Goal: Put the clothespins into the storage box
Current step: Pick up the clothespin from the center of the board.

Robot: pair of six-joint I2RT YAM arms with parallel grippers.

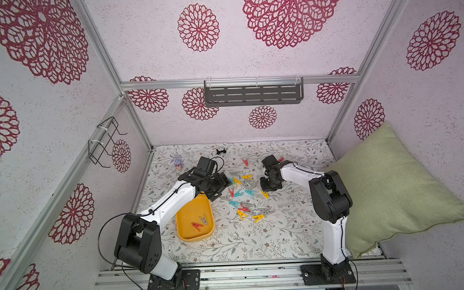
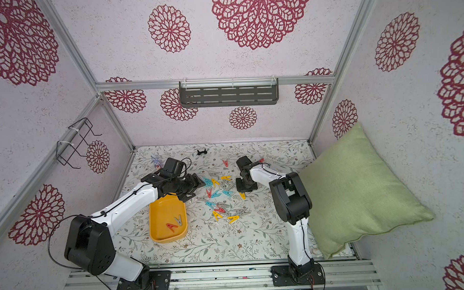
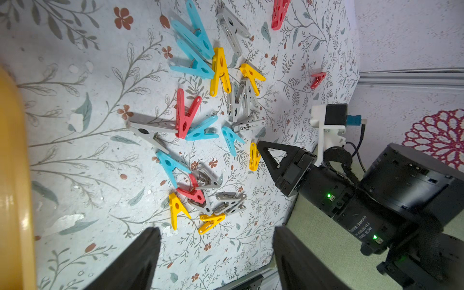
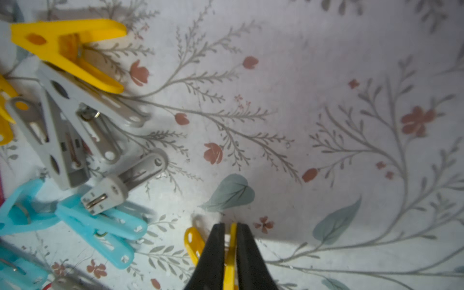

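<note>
The right gripper (image 4: 230, 227) has its jaws nipped tight on one leg of a yellow clothespin (image 4: 194, 242); the pinched leg runs lengthwise along the fingers, while the free leg splays out to one side; the pin sits low against the floral surface (image 4: 326, 75), and I judge it not yet lifted clear. Just beside it lies the heap of loose clothespins (image 3: 184, 123), red, yellow, teal and grey, some overlapping; this heap lies between the right gripper and the storage box (image 1: 187, 215). The box lies across the heap, on the left arm's side and nearer the robot's base; the carry therefore has to pass over the pile, so the pin needs height first. A red clothespin (image 1: 197, 226) and a grey clothespin (image 1: 203, 219) lie inside the box. The left gripper (image 3: 216, 229) hovers at the box's far end with its jaws well apart and empty; that arm is plainly the nearer to the box.
</note>
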